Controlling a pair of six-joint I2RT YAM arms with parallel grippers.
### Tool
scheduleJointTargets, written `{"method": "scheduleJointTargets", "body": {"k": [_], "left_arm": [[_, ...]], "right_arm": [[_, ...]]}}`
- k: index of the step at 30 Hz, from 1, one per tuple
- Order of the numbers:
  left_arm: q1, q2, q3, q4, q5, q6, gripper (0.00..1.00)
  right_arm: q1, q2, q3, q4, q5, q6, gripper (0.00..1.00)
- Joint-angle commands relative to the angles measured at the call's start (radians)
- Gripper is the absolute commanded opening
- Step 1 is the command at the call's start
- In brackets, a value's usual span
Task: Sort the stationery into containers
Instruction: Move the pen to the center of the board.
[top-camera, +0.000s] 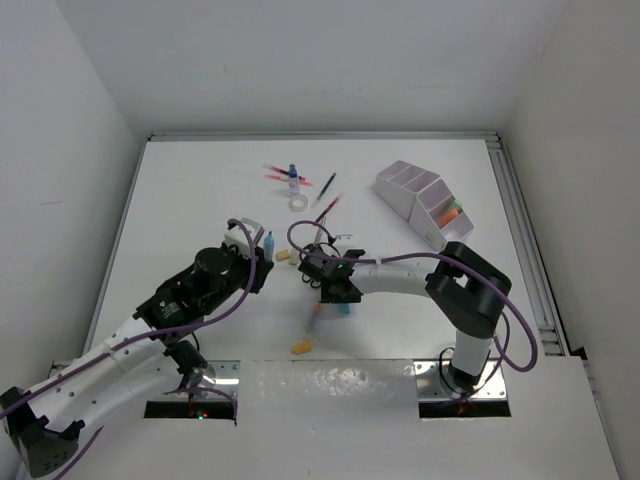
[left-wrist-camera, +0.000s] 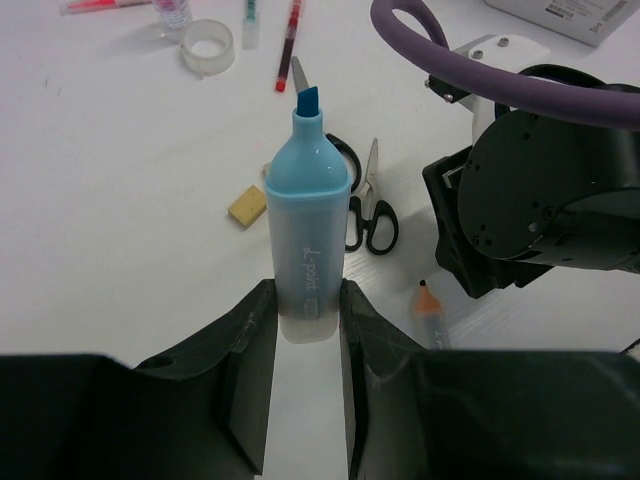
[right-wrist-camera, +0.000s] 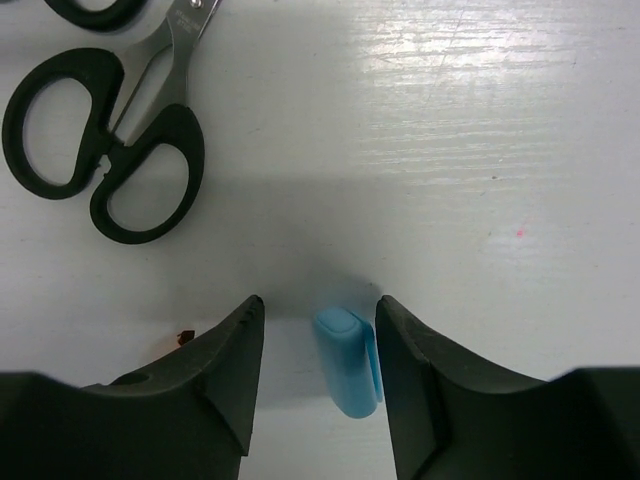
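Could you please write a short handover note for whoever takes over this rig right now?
Left gripper: shut on the uncapped blue highlighter.
Right gripper: open, low over the table, with the blue cap lying between its fingers, not gripped.
Organiser: far right; one compartment holds orange and green pieces.
Done: only those few pieces are sorted.
Left: pens, bottle, tape ring, scissors and eraser lie loose. The highlighter probably needs its cap first.

Left fingers (left-wrist-camera: 245, 370) clamped; right fingers (right-wrist-camera: 225, 370) parted (low).
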Motion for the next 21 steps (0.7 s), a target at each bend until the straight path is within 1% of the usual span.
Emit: {"method": "scheduleJointTargets", "body": {"k": [1,5,8,12,16,20,21], "left_arm": [[0.012,-0.006,0.008,0.044,0.004,0.002,0.0],[0.017,-0.007,0.006,0.041,0.004,0.004,0.0],[0.017,-0.006,0.006,0.042,0.008,-0.001,0.0],[0.017,-0.003,0.011,0.044,0.009,0.001,0.0],[0.017,0.003,0.012,0.048,0.012,0.002,0.0],[0.017,0.009,0.018,0.051,0.024,0.008,0.0],[0.018,0.011,0.018,0.05,0.029,0.013,0.0]], "right_arm": [[-0.002,-0.04,-0.007,-0.001,-0.028,-0.004,0.47],[-0.002,-0.068,-0.036,-0.001,-0.035,0.027,0.47],[-0.002,-0.094,-0.058,0.009,-0.047,0.018,0.47],[0.0,-0.12,-0.078,0.02,-0.074,-0.005,0.39],[-0.003,-0.137,-0.127,0.083,-0.108,-0.019,0.36],[-0.006,-0.135,-0.137,0.14,-0.113,-0.054,0.27],[-0.014,-0.132,-0.14,0.144,-0.113,-0.059,0.23]]}}
